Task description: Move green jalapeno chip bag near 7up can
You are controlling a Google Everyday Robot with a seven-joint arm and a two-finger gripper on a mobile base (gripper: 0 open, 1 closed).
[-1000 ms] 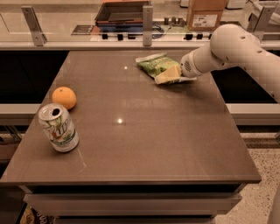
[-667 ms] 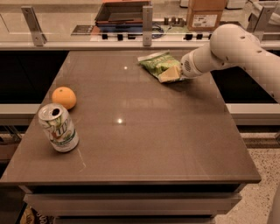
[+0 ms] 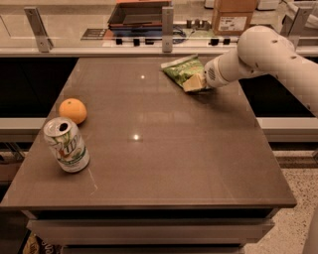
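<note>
The green jalapeno chip bag (image 3: 181,70) is at the far right of the brown table, its near right end inside my gripper (image 3: 195,82). The gripper reaches in from the right on a white arm and is closing on the bag; one tan finger (image 3: 193,84) shows over the bag's edge. The 7up can (image 3: 67,145), silver-white with a green logo and an open top, stands upright near the table's front left corner, far from the bag.
A round orange (image 3: 73,110) lies just behind the can at the left edge. The table (image 3: 164,158) ends in a drop on all sides but the back, where it meets a white rail. A counter with a dark tray (image 3: 139,15) and a cardboard box (image 3: 231,17) runs behind it.
The gripper has barely moved; the bag's left end has shifted slightly to the right and toward the back of the table. The can and the orange have not moved.
</note>
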